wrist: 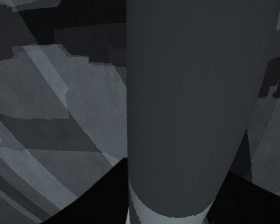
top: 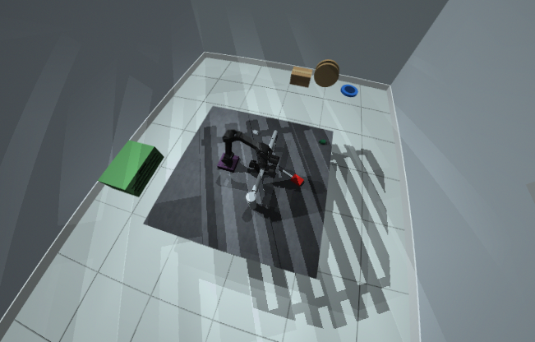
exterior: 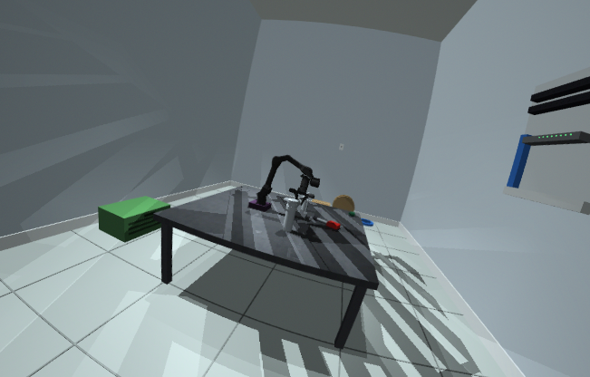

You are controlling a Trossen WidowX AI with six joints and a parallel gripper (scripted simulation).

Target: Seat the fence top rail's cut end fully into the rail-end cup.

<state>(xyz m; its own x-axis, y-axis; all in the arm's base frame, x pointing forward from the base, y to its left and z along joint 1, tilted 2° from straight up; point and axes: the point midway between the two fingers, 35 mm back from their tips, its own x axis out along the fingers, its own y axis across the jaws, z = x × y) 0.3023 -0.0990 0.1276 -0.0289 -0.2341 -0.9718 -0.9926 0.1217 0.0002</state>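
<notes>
The rail (top: 265, 163) was lying slantwise over the dark surface (top: 184, 204), its near end right up by the big post (top: 251, 196) with the pale rounded cap. Couldn't really tell from these angles whether that end was actually in the cup or just next to it, too small to make out. The hand (top: 268, 160) was clamped on the rail around its middle, a bit away from the post. In the wrist view the rail (wrist: 191, 96) pretty much filled the frame as a fat grey tube running straight down the middle. Off to one side of the post sat a red block (top: 297, 180), close by. The arm's purple base (top: 223, 165) was on the opposite side of the post from that block.
</notes>
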